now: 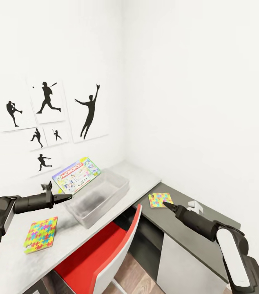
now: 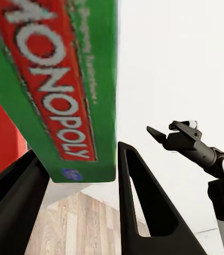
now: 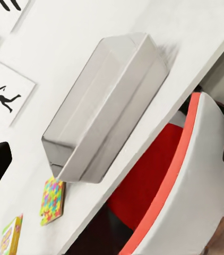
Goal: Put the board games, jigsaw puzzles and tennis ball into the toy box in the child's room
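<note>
My left gripper [image 1: 67, 197] is shut on the lower edge of the large pale-green board game [image 1: 77, 174], holding it tilted in the air over the far-left rim of the toy box [image 1: 99, 196]. Up close, the game's red title band [image 2: 64, 79] sits between my fingers [image 2: 144, 202]. The grey bin looks empty. One jigsaw puzzle [image 1: 41, 234] lies flat on the table [image 1: 141, 175] near my left arm. The other jigsaw puzzle [image 1: 160, 199] lies on the lower dark desk, with my open right gripper [image 1: 166, 204] just beside it. The tennis ball and the bed are out of view.
A red-and-white chair [image 1: 105, 257] is pushed in under the table's front edge, below the bin. A small white part of my right arm shows over the dark side desk [image 1: 195, 241]. White walls with black sports silhouettes [image 1: 48, 98] close the corner.
</note>
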Controlling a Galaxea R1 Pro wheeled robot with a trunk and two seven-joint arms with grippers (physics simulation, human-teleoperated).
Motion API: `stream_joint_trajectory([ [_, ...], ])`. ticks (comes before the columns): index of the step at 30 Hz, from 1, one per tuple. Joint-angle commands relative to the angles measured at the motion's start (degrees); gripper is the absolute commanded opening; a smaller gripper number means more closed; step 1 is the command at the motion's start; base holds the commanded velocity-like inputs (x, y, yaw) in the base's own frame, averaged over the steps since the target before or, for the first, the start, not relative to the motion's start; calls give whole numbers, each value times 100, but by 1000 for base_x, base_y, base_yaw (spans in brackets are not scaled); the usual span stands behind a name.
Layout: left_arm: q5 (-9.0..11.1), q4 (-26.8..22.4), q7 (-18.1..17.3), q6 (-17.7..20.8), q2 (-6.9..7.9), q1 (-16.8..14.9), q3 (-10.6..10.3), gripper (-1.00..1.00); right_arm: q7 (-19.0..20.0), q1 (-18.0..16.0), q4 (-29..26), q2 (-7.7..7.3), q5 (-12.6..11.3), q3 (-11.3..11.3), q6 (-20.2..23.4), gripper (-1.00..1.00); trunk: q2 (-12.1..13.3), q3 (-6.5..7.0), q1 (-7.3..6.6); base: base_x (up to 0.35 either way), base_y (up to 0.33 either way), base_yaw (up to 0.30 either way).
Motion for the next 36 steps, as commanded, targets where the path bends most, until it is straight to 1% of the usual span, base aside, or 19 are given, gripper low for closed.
stream_joint_trajectory([
  [1,-16,0,-33,56,-3,-4,7,-100,56,-1,0,0,48,-11,17,100,-4,-2,4,196,0,290],
  [8,-16,0,-29,56,-3,-1,6,-100,58,0,3,-6,47,-11,1,100,-4,-2,4,76,0,291],
  [17,-16,0,-28,54,-3,-1,6,-100,61,0,3,-6,47,-11,0,100,-4,-2,4,219,-44,265],
  [24,-16,0,-28,54,-3,-1,6,-100,61,1,3,-8,47,-11,-1,100,-4,-2,4,212,-161,40],
  [36,-16,0,-25,55,-3,-1,6,-100,58,-4,28,-2,48,-19,-3,100,-4,-2,4,159,-18,2],
])
